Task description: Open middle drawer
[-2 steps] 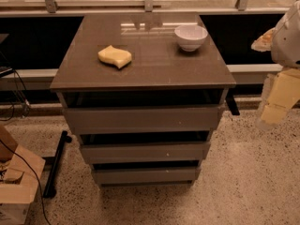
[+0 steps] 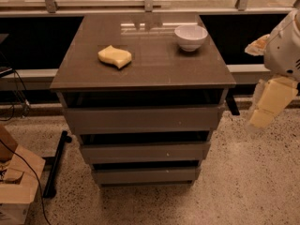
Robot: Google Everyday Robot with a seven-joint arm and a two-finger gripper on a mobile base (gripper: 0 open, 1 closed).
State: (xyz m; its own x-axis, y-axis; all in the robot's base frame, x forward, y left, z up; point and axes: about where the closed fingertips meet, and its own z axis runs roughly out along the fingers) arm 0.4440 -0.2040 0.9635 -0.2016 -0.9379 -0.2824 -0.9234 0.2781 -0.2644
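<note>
The grey-brown cabinet has three handleless drawer fronts stacked one above the other. The middle drawer is the one of medium height and width, with a tiny pale dot near its centre. It sits about level with the fronts above and below it, with a dark gap over its top edge. My gripper hangs at the right edge of the view, pale yellow and pointing down. It is beside the cabinet's right side and higher than the cabinet top, apart from the cabinet and holding nothing that I can see.
A yellow sponge and a white bowl sit on the cabinet top. A cardboard box and cables lie on the floor at the left, next to a black bar. A low ledge with glass railing runs behind.
My gripper has shifted slightly left and down beside the cabinet. The drawers, sponge and bowl have not moved.
</note>
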